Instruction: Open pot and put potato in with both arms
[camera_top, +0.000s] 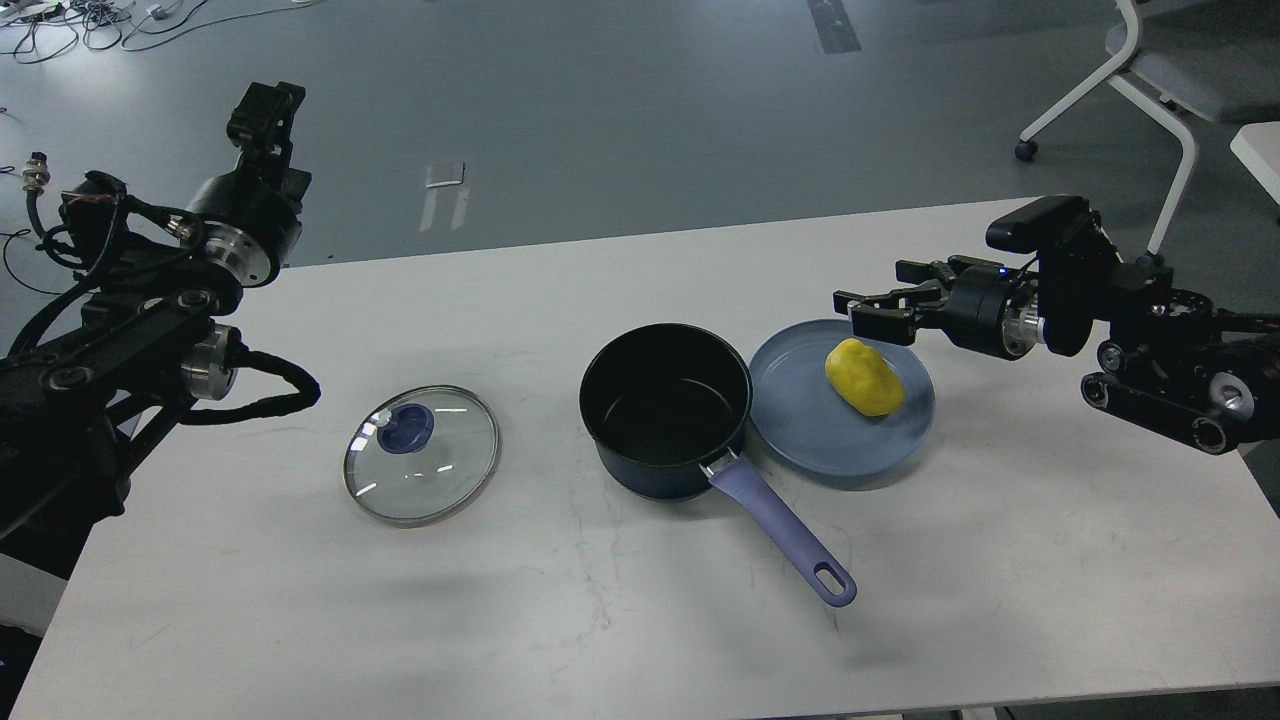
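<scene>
The dark pot (665, 405) stands open in the middle of the white table, its purple handle (782, 532) pointing to the front right. Its glass lid (422, 452) with a blue knob (405, 428) lies flat on the table to the left of the pot. The yellow potato (863, 377) lies on a blue-grey plate (800, 405) right of the pot. My right gripper (876, 303) is open and empty, just beyond the potato at the plate's far edge. My left gripper (264, 108) is raised at the far left, well away from the lid; its fingers cannot be told apart.
A white office chair (1150, 70) stands behind the table at the top right. A white surface edge (1262, 150) shows at the right border. Cables (60, 20) lie on the floor at the top left.
</scene>
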